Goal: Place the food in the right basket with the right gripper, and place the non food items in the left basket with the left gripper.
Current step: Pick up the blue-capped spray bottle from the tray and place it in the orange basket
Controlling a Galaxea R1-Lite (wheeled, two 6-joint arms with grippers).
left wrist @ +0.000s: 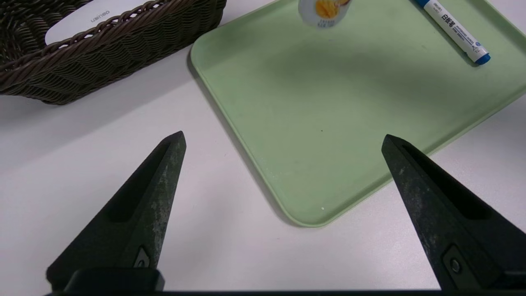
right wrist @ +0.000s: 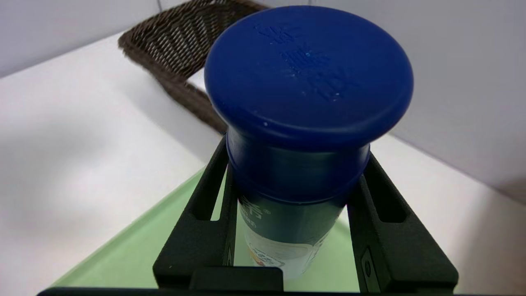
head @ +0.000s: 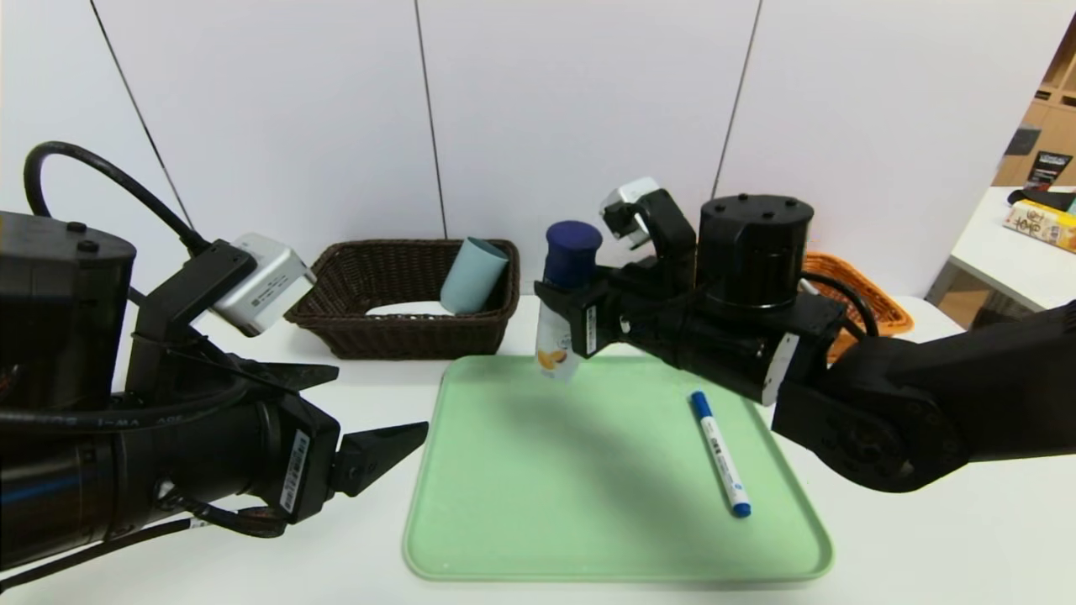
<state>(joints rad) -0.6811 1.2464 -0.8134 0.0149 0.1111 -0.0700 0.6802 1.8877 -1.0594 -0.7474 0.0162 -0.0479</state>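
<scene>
White tabletop [head: 967,546], matte. Wall [head: 572,109] at 12 o'clock: pale panels split by thin dark seams. At 2 o'clock: second white table [head: 1000,244] bearing a yellow box [head: 1040,223]; wooden shelving [head: 1046,126] behind it. Even, soft lighting.

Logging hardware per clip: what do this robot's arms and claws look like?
Both arms are matte black with bulky round joints and white barcode stickers. The left claw has pointed, scuffed black fingers, a looping black cable and a silver-grey camera box. The right claw has slotted black fingers.

orange basket [head: 874,298] mostly hidden behind right arm, bottle [left wrist: 324,12] top in view
</scene>
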